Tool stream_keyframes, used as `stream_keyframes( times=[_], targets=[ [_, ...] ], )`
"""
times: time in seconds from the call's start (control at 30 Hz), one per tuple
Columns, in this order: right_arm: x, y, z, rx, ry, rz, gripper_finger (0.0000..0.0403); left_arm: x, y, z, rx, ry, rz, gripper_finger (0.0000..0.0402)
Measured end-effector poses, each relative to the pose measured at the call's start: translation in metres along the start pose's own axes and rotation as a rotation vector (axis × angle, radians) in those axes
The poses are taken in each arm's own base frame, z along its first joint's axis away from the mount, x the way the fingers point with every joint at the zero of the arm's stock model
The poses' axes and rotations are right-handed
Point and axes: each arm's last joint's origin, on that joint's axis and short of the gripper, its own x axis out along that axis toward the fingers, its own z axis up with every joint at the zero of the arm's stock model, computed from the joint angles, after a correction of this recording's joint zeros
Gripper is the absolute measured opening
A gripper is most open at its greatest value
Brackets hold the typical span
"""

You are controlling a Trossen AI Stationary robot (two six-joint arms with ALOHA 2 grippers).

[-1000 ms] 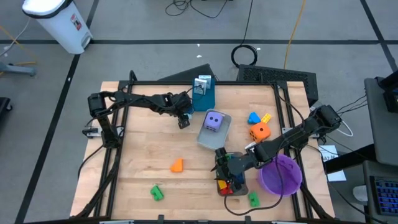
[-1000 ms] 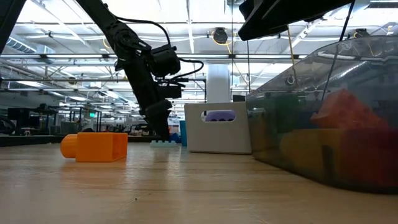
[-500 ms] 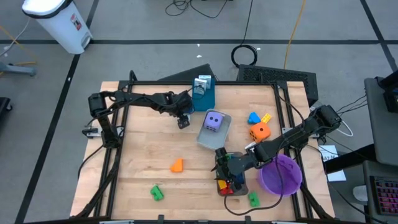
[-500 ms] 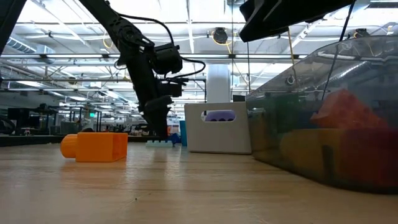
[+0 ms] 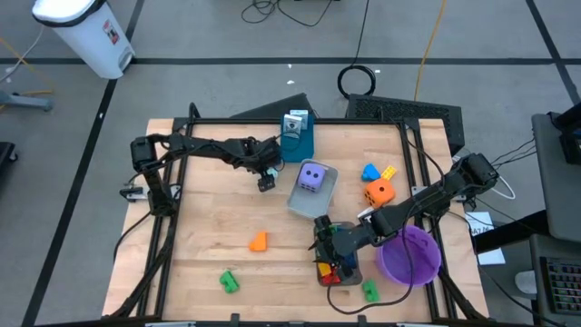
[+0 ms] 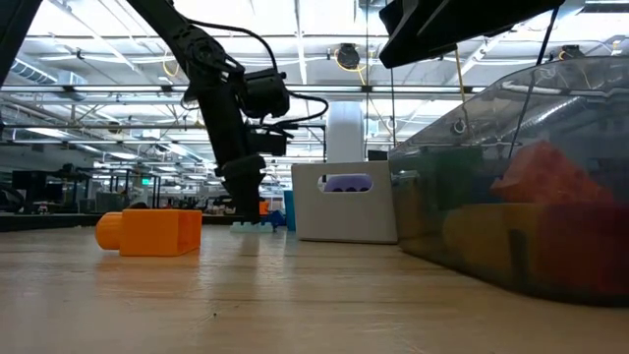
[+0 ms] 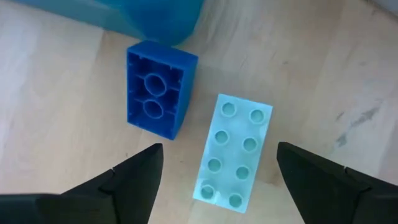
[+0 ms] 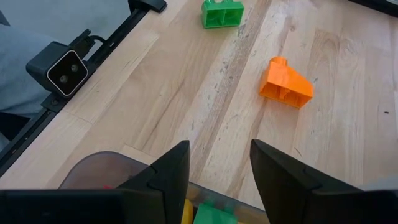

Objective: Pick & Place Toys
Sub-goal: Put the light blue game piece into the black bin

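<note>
1. The left tool (image 7: 214, 180) hangs open over the far part of the surface (image 5: 209, 227), fingers astride a light blue brick (image 7: 234, 153) lying studs up beside a dark blue brick (image 7: 158, 89).
2. The right tool (image 8: 219, 168), fingers parted and gripping nothing visible, hovers over a grey tray (image 5: 349, 272) of bricks beside the purple bowl (image 5: 410, 255).

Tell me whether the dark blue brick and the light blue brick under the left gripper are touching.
Apart. The left wrist view shows a strip of bare wood between the dark blue brick and the light blue brick; the open left gripper holds neither.
</note>
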Motion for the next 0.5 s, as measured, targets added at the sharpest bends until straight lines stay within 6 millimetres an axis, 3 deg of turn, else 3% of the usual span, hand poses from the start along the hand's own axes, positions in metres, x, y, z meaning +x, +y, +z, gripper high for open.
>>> stream_keyframes(
  times=[0.5],
  targets=[
    [0.0000, 0.0000, 0.0002, 0.000, 0.000, 0.000, 0.0160, 0.0107, -0.0015, -0.0048, 0.040, 0.060, -0.002, 0.0285]
  ],
)
